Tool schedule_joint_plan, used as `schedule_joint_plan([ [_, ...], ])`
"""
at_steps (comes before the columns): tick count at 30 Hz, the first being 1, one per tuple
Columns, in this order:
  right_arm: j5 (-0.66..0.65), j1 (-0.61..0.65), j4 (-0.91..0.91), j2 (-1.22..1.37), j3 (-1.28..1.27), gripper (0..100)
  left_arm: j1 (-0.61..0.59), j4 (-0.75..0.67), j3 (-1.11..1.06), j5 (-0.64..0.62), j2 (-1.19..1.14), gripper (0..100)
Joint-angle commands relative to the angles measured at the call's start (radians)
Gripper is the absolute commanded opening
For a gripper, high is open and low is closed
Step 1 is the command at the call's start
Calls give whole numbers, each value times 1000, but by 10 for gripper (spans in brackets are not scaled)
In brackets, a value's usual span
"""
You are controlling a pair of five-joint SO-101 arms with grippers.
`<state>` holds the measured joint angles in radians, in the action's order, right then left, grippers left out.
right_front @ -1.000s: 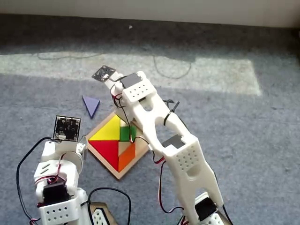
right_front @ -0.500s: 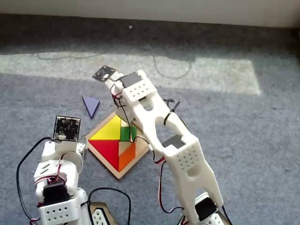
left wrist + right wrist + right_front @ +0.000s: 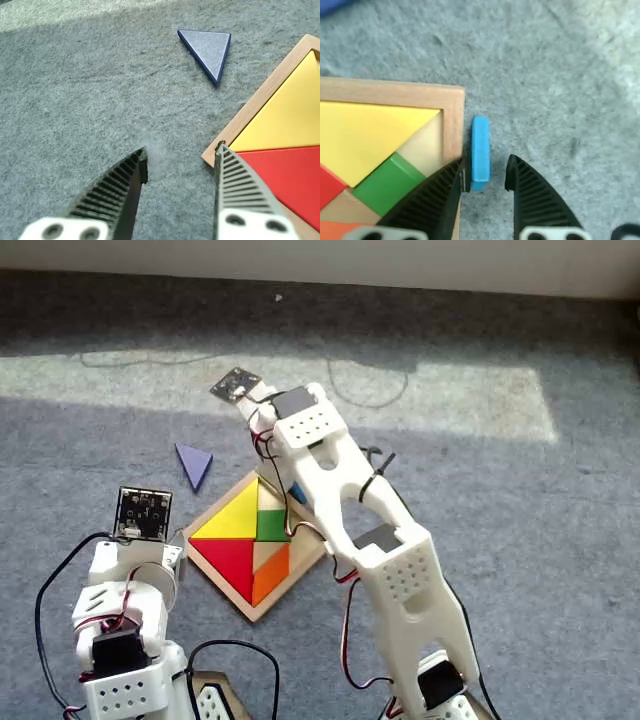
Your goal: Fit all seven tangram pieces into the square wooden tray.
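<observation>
Right hand (image 3: 486, 161): released, straddling blue piece (image 3: 480, 150) standing on edge just outside wooden tray (image 3: 452, 120) rim. Left hand (image 3: 181, 147): released, hovering at tray's left corner; purple triangle (image 3: 207, 47) lying farther off on worktop

Grey carpet (image 3: 560, 540), thin black cable (image 3: 372, 406)

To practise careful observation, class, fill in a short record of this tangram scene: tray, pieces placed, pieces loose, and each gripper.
Tray: square wooden tray, on carpet
Placed: yellow triangle, red triangle, green square, orange piece
Loose: purple triangle, flat on carpet, apart from tray; blue piece, standing on edge beside tray's outer wall
Left gripper: open, above carpet by a tray corner
Right gripper: open, fingers astride blue piece's end
</observation>
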<state>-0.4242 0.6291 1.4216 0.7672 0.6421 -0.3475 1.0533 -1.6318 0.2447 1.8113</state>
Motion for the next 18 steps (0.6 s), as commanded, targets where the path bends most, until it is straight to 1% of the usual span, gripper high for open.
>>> schedule_joint_plan([
  [1, -55, -12, -15, -79, 41, 81, -7, 2, 16, -3, 13, 230],
  [6, -63, -12, -18, -81, -1, 72, -7, 2, 16, -3, 13, 230],
  [9, -63, -15, -15, -88, -2, 7, -7, 2, 16, -3, 13, 230],
  [10, -63, -15, -8, -90, -2, 4, -7, 2, 16, -3, 13, 230],
  [12, -63, -15, 36, -91, 7, 7, -7, 2, 16, -3, 13, 230],
  [18, -55, -12, 157, -90, 160, 7, -7, 2, 16, -3, 13, 230],
])
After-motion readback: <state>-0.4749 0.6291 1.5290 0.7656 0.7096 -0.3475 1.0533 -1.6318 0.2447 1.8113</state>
